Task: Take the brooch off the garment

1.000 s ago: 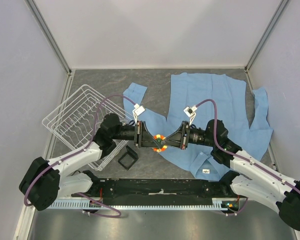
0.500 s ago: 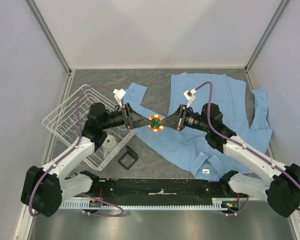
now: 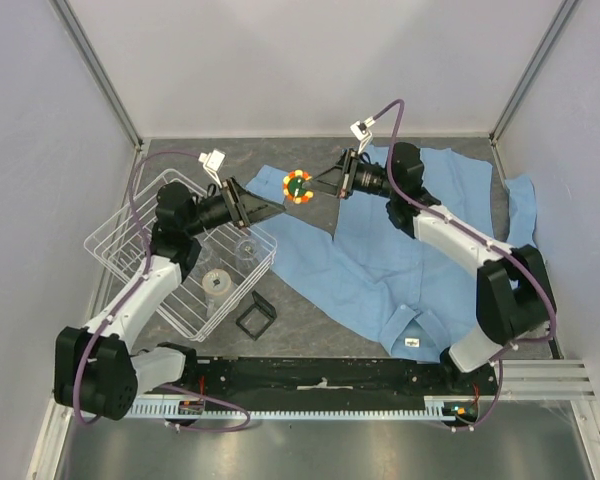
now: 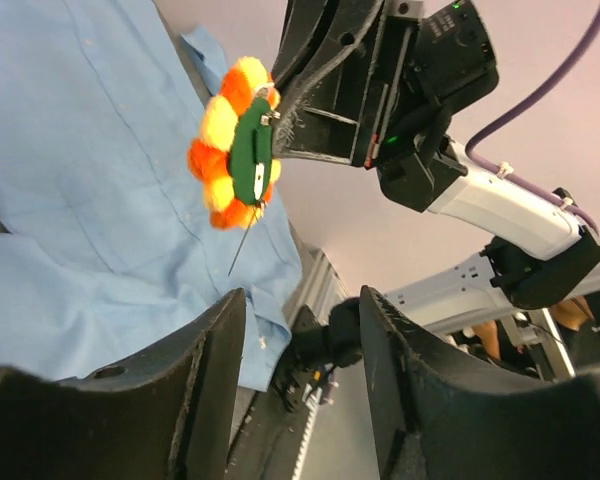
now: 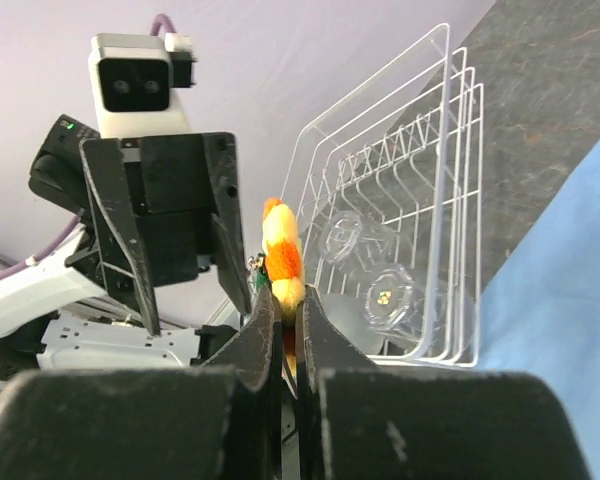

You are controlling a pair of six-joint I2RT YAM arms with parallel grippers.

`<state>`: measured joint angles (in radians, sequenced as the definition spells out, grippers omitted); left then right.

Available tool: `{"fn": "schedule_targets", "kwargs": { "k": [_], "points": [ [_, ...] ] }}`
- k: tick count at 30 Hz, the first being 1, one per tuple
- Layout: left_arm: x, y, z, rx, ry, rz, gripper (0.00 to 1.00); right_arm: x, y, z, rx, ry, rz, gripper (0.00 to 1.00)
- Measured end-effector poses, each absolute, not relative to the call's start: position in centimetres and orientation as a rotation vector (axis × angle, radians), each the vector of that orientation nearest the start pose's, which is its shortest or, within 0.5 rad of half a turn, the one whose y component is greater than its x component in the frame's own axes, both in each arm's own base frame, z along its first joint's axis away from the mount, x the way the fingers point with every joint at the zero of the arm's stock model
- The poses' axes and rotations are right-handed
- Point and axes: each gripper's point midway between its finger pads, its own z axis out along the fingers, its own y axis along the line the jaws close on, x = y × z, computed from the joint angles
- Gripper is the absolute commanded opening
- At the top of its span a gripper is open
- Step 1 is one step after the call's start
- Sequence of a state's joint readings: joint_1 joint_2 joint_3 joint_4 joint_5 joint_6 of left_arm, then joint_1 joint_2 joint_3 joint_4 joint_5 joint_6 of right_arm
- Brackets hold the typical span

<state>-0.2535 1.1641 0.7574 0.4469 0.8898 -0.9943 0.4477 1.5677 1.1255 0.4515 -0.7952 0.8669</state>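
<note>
Your right gripper (image 5: 287, 297) is clamped on the brooch (image 5: 282, 250), held clear of the garment (image 3: 400, 262); left gripper (image 3: 270, 208) spread, brooch beyond its tips.

The brooch (image 3: 298, 186) is orange-yellow and green, the garment (image 3: 380, 270) light blue.

top: overhead, far | wrists: close, facing each other | shared: brooch (image 4: 232, 150)

The brooch (image 3: 298, 186), a small flower of orange and yellow petals with a green back and a thin bare pin, sits pinched edge-on at the tip of the right tool (image 3: 313, 187), apart from the cloth. The garment (image 3: 410, 240), a light blue shirt, lies spread on the worktop (image 3: 180, 160) beneath that tool.
</note>
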Motion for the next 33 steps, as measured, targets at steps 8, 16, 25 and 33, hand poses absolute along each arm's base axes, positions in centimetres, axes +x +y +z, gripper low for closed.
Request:
{"fn": "schedule_targets", "kwargs": {
  "k": [8,16,25,33],
  "points": [
    [30.3,-22.6,27.8,0.188,1.829,-1.529,0.77,34.0,31.8,27.2,-0.386,1.778,1.683,0.00],
    [32.1,-21.0,25.4,0.175,1.855,-1.549,0.61,32.4,31.8,26.0,-0.422,1.774,1.730,0.00],
    [29.8,-21.5,24.7,0.221,1.829,-1.565,0.71,32.5,31.7,26.6,-0.362,1.736,1.755,0.00],
    [26.9,-24.9,25.5,0.387,1.794,-1.646,0.83,33.1,31.6,26.4,-0.313,1.745,1.720,0.00]
  ]
}}
